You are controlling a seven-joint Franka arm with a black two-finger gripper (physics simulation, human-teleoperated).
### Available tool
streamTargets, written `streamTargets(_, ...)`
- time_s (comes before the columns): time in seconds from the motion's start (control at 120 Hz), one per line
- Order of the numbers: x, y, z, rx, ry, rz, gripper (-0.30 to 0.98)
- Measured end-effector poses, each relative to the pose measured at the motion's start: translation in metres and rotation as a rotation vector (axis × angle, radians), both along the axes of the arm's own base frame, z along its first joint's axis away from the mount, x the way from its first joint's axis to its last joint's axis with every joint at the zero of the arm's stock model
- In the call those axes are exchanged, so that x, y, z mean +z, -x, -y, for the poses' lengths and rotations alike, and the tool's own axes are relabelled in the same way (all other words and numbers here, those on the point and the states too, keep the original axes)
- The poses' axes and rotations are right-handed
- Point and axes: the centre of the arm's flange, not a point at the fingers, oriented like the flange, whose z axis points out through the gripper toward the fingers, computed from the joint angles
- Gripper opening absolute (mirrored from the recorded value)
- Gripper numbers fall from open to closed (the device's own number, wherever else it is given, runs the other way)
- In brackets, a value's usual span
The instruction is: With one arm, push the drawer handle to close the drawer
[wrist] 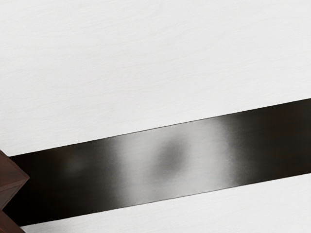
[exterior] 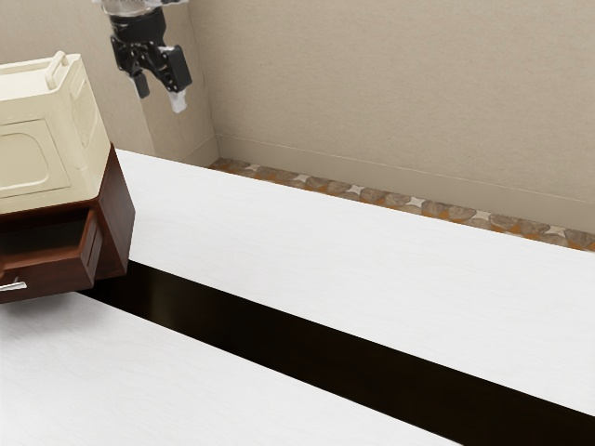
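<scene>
My gripper (exterior: 162,95) hangs in the air at the exterior view's upper left, about level with the cream container's top, with its two fingers apart and nothing between them. The dark red-brown drawer (exterior: 58,272) stands pulled out of its wooden cabinet (exterior: 115,216). A silver handle (exterior: 13,286) is on the drawer's front, at the exterior view's left edge. In the wrist view a corner of the brown wood (wrist: 12,180) shows at the side; the handle is out of that picture.
A cream container (exterior: 46,135) with a top handle rests on the cabinet. The white table (exterior: 325,251) has a glossy black stripe (exterior: 270,325) across it, running up to the cabinet. A beige wall (exterior: 390,93) rises behind.
</scene>
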Motion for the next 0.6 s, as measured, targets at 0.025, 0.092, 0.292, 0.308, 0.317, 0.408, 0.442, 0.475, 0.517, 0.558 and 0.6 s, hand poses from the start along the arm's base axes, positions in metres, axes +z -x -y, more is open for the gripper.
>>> streamTargets(0.025,0.0,0.0,-0.001,0.001,-0.001,0.0,0.69)
streamTargets(0.092,0.0,0.0,-0.001,0.004,-0.002,0.002,0.69)
streamTargets(0.292,-0.019,0.061,0.011,0.018,-0.053,-0.086,0.69)
streamTargets(0.308,-0.023,0.073,0.013,0.024,-0.06,-0.099,0.69)
streamTargets(0.317,-0.026,0.079,0.014,0.027,-0.064,-0.106,0.69)
streamTargets(0.408,-0.081,0.136,-0.019,0.142,-0.06,-0.185,0.68)
streamTargets(0.442,-0.102,0.156,-0.033,0.192,-0.045,-0.198,0.66)
streamTargets(0.475,-0.116,0.171,-0.041,0.229,-0.034,-0.197,0.64)
streamTargets(0.517,-0.125,0.184,-0.061,0.294,-0.009,-0.186,0.58)
streamTargets(0.558,-0.131,0.194,-0.072,0.339,0.004,-0.174,0.49)
streamTargets(0.6,-0.142,0.199,-0.079,0.378,-0.001,-0.169,0.38)
